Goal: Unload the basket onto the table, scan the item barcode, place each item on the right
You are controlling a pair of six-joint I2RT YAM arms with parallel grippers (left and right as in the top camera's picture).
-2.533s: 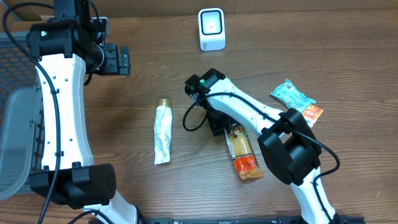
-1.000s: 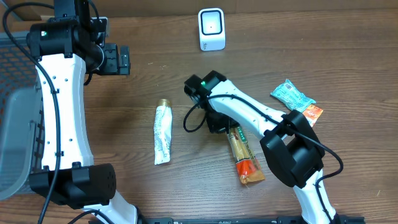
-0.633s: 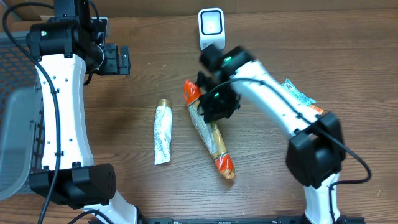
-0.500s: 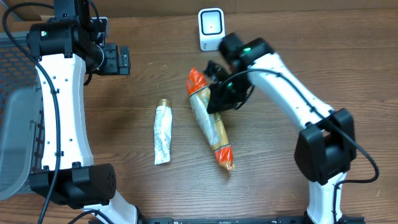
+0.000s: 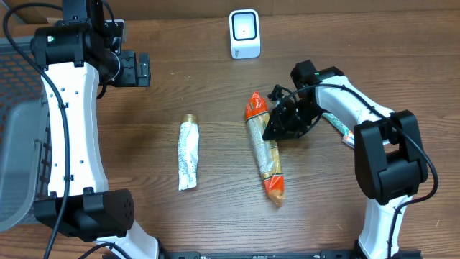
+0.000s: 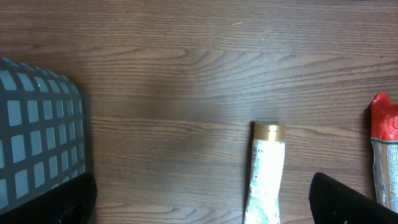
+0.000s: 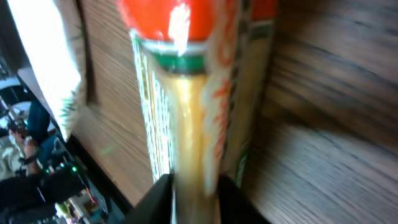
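Pack [image 5: 263, 147], long clear plastic with orange ends, held tilted just over wooden counter [image 5: 215, 223], near of white barcode scanner [image 5: 244, 33]; right pincer [image 5: 275, 129] gripping it; left pincer [image 5: 135, 68] spread wide, empty, far left.

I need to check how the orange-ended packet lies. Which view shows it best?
Overhead: most of the orange-ended packet is in view, held over the table by the right pincer. The right wrist gives a blurred close-up of part of it; the left wrist catches only one end at its right edge.

No lettering can be read (all blurred).
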